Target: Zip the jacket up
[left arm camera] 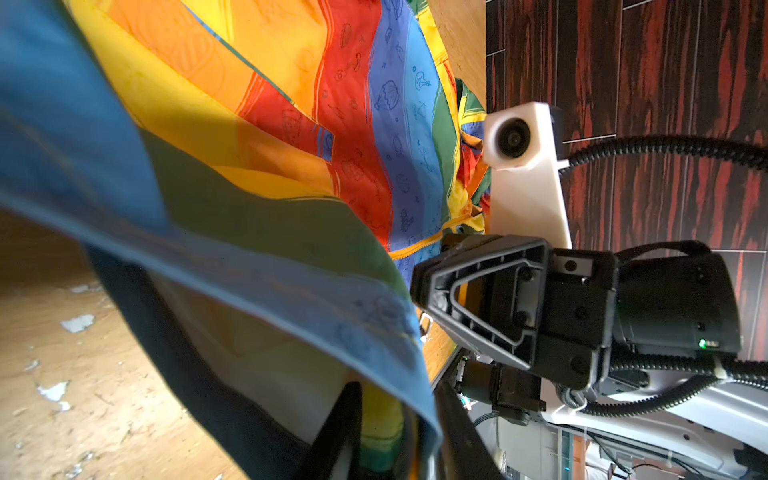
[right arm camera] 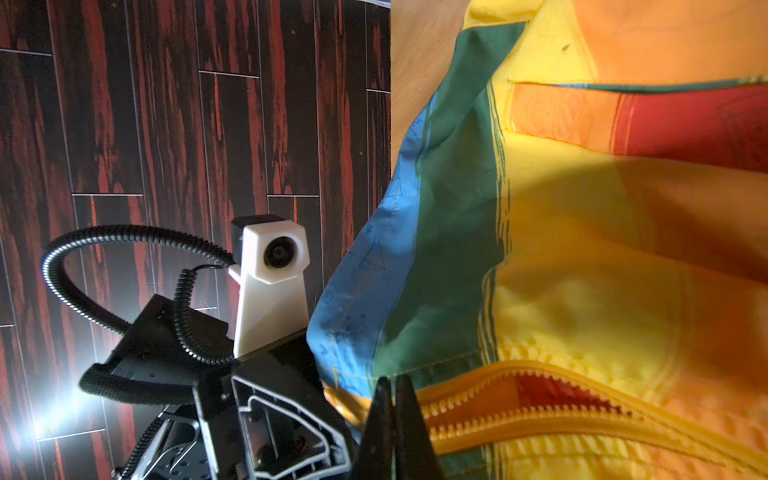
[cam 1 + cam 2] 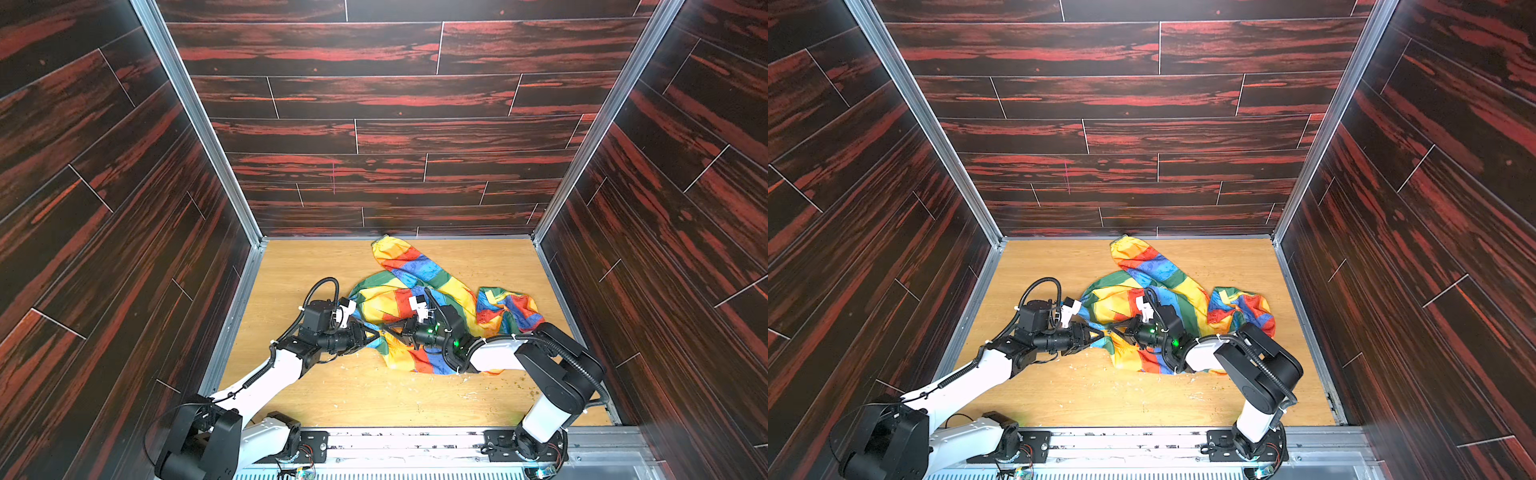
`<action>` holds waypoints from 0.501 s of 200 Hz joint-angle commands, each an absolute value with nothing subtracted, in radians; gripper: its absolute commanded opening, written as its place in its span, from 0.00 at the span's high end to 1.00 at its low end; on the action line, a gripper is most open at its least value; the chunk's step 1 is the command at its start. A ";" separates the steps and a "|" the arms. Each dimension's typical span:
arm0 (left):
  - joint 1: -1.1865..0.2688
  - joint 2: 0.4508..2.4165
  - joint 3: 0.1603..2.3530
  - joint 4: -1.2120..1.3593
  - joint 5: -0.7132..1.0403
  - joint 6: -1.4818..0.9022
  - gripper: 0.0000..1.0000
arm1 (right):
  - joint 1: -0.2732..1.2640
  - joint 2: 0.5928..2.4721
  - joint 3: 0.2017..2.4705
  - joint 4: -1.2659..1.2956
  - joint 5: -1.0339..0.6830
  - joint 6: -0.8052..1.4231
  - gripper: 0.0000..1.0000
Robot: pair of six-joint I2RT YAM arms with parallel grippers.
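The jacket (image 3: 415, 291) (image 3: 1142, 297) lies crumpled on the wooden table, one sleeve reaching toward the back wall. My two grippers meet tip to tip at its near left edge. The left gripper (image 3: 372, 334) (image 3: 1100, 334) (image 1: 397, 390) is closing on the blue-edged hem, with yellow and green cloth between its fingers. The right gripper (image 3: 384, 328) (image 3: 1113, 328) (image 2: 392, 380) is shut with its tips pressed together where the two rows of the yellow zipper (image 2: 540, 395) join. A small metal piece (image 1: 424, 322) shows at those tips. Beyond the tips the zipper gapes open.
Dark red wood-pattern walls (image 3: 374, 124) close in the table (image 3: 332, 395) on three sides. Small white scraps (image 1: 77, 322) litter the wood near the grippers. A metal rail (image 3: 415, 436) carrying both arm bases runs along the front edge.
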State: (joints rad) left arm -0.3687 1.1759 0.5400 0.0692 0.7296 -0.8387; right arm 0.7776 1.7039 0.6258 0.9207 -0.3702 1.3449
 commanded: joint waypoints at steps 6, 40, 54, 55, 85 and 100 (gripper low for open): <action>-0.368 1.155 0.574 0.064 0.718 -0.844 0.69 | 0.774 1.661 0.636 0.897 -0.356 1.314 1.00; -0.368 1.160 0.575 0.075 0.715 -0.856 0.69 | 0.777 1.660 0.640 0.880 -0.356 1.302 1.00; -0.368 1.158 0.575 0.077 0.715 -0.861 0.69 | 0.776 1.658 0.643 0.872 -0.356 1.297 1.00; -0.368 1.158 0.575 0.077 0.716 -0.862 0.69 | 0.777 1.658 0.644 0.871 -0.356 1.297 1.00; -0.368 1.149 0.572 0.081 0.713 -0.868 0.71 | 0.779 1.655 0.650 0.852 -0.356 1.289 1.00; -0.368 1.149 0.570 0.080 0.712 -0.870 0.75 | 0.779 1.654 0.652 0.847 -0.325 1.288 1.00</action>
